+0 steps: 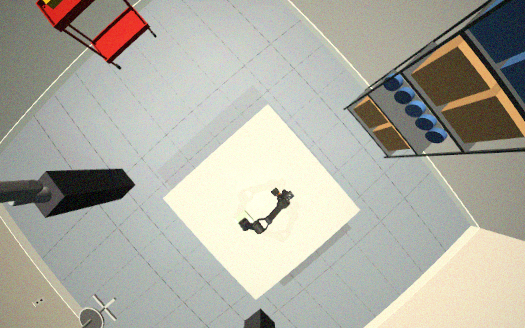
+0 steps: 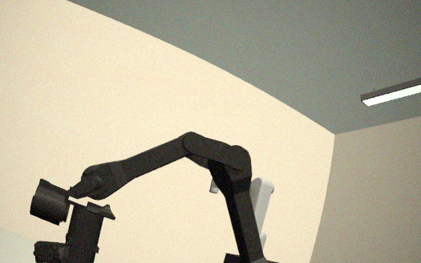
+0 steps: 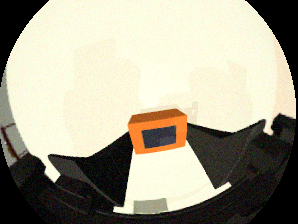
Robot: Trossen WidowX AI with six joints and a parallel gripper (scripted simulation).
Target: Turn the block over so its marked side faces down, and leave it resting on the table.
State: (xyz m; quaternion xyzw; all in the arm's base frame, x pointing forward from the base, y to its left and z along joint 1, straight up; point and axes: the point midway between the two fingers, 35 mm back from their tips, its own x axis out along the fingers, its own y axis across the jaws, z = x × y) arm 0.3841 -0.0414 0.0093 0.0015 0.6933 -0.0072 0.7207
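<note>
The orange block (image 3: 180, 135) is between the fingers in the wrist view, with its dark blue rectangular mark (image 3: 159, 137) facing the camera. It shows only as a tiny orange speck beside the arm's far end in the top view. My gripper (image 3: 157, 129) is shut on the block, one black finger against each short side. In the exterior view the wrist points down and the fingertips and block are out of view below the frame. The block is over the pale table (image 1: 211, 200) (image 3: 165, 30); whether it touches the table cannot be told.
The arm (image 1: 276, 211) (image 2: 157, 158) reaches across the table from its base. Table edges show in the top view. Off the table stand a shelf rack (image 1: 463, 145) with bins and a red cart (image 1: 121, 35). Faint shadows lie around the block in the wrist view.
</note>
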